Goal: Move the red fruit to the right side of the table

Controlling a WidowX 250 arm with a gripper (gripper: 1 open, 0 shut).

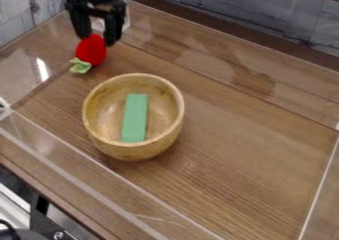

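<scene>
Pincer (95, 31) wide open above the red fruit (90, 51) (its green leaves pointing toward the lower left), which sits on the wooden table (245, 115), just beyond a bowl (93, 117) holding a green block (135, 117).

Soft, fairly even light, moderately bright, lies on the brown wood-grain desk (245, 115). A pale sheen washes the far-left corner and left edge, paling the grain there. Inside the round, light-coloured wooden bowl (95, 113) the shading is gentle. The picture is small and soft throughout, with fine detail smeared; the dark pincer (99, 33) near the far-left corner has blurry outlines. The source of the light cannot be made out.
</scene>
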